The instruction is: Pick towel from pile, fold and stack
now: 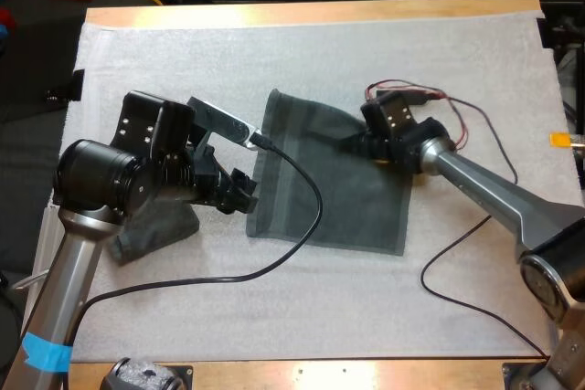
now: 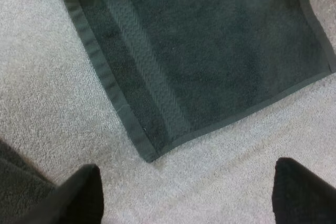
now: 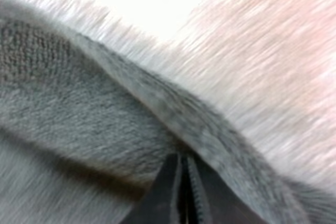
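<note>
A dark grey-green towel [image 1: 329, 180] lies spread flat in the middle of the white mat. My left gripper [image 1: 239, 191] hovers just off the towel's near left corner, fingers wide apart; in the left wrist view the gripper [image 2: 194, 192] has bare mat between its fingertips and the towel [image 2: 210, 51] corner just ahead. My right gripper [image 1: 354, 143] sits at the towel's far right edge. In the right wrist view that gripper [image 3: 184, 182] is closed on a raised fold of the towel [image 3: 79, 103] at its hem.
A second, crumpled dark towel [image 1: 151, 230] lies on the mat under my left arm. A black cable [image 1: 302, 226] loops over the flat towel's left part and across the mat's front. The mat's [image 1: 302, 317] front area is bare.
</note>
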Motion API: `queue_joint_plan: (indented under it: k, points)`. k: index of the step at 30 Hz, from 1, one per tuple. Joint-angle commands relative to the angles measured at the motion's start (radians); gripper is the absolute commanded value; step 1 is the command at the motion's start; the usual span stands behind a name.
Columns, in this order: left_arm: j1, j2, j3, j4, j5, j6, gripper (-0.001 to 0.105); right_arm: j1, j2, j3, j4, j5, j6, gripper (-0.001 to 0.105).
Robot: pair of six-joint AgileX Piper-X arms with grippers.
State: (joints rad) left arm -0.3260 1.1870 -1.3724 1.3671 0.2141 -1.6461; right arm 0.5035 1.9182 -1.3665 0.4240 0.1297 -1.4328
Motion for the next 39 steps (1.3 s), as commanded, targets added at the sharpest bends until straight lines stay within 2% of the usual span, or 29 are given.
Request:
queue_joint_plan:
  k: [1, 5, 9, 11, 15, 19, 23, 28, 31, 39]
  points:
    - [-0.005, -0.002, -0.003, 0.005, -0.009, -0.002, 0.064, -0.016, -0.001, -0.004, -0.025, 0.048, -0.004, 0.001]
    - [-0.005, -0.002, -0.003, 0.005, -0.009, -0.002, 0.064, -0.051, -0.001, -0.009, -0.109, 0.128, -0.006, 0.001]
    - [-0.005, -0.002, -0.003, 0.005, -0.009, -0.002, 0.064, -0.070, -0.018, -0.037, -0.130, 0.151, -0.007, 0.002]
    - [-0.005, -0.002, -0.003, 0.005, -0.009, -0.002, 0.064, -0.070, -0.035, -0.046, -0.130, 0.187, -0.018, 0.006]
    - [-0.005, -0.002, -0.003, 0.005, -0.009, -0.002, 0.064, -0.070, -0.100, -0.047, -0.095, 0.196, -0.074, 0.026]
    - [-0.005, -0.002, -0.003, 0.005, -0.009, -0.002, 0.064, -0.070, -0.181, -0.047, 0.037, 0.194, -0.076, 0.049]
    - [-0.005, -0.002, -0.003, 0.001, -0.009, -0.002, 0.064, -0.070, -0.247, -0.047, 0.168, 0.090, -0.076, 0.061]
    - [-0.005, -0.002, -0.003, 0.004, -0.009, -0.002, 0.064, -0.068, -0.312, -0.047, 0.372, 0.045, -0.053, 0.062]
    - [-0.005, -0.002, -0.003, 0.009, -0.009, -0.002, 0.064, -0.062, -0.355, -0.027, 0.440, 0.039, -0.051, 0.062]
    - [-0.005, -0.004, -0.003, 0.051, -0.009, -0.002, 0.064, -0.004, -0.534, 0.157, 0.456, 0.038, -0.010, 0.062]
